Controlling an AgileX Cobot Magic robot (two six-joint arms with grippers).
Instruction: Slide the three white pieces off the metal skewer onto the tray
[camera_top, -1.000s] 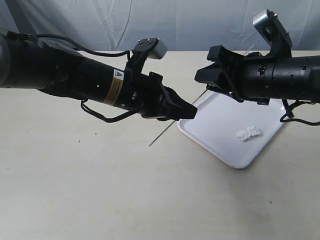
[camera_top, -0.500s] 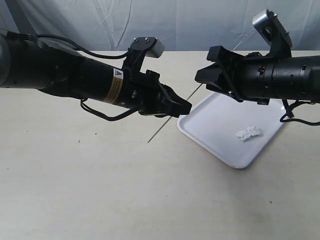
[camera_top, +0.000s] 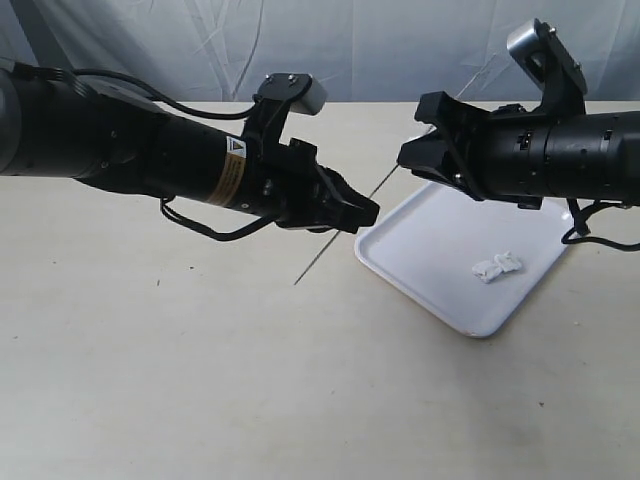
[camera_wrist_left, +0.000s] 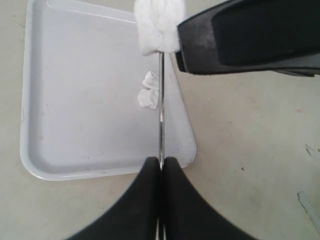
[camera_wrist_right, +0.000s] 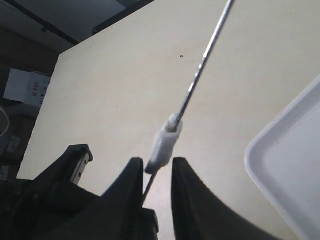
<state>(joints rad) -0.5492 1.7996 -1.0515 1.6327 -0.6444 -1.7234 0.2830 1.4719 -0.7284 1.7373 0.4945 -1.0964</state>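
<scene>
Since a second ago your right fingers (camera_wrist_right: 125, 200) have narrowed around the thin, dark-grey metal skewer (camera_wrist_left: 160, 115), and your left arm has drawn slightly back from the glossy white rectangular plastic tray (camera_wrist_left: 75, 65). Nearest, your left fingers (camera_wrist_left: 142, 195) are clamped tight on the skewer, just outside the tray's corner and above the beige worktop (camera_top: 200, 380). From there the skewer's long axis runs straight out across the tray's corner. It is bare until it reaches one small, soft white chunk (camera_wrist_right: 163, 142) threaded on it above the tray. Your right fingers straddle the skewer right beside that chunk with a gap showing between them, so they are not pinched shut. Whether they touch the chunk I cannot tell. Seen from them, the chunk lies just past their tips, with a long bare stretch of skewer beyond. By my judgement it must travel that way, away from your left fingers. Your right arm is much the nearer. Farthest down, the tray holds two more white chunks (camera_top: 497, 266) lying close together inside its rim.
</scene>
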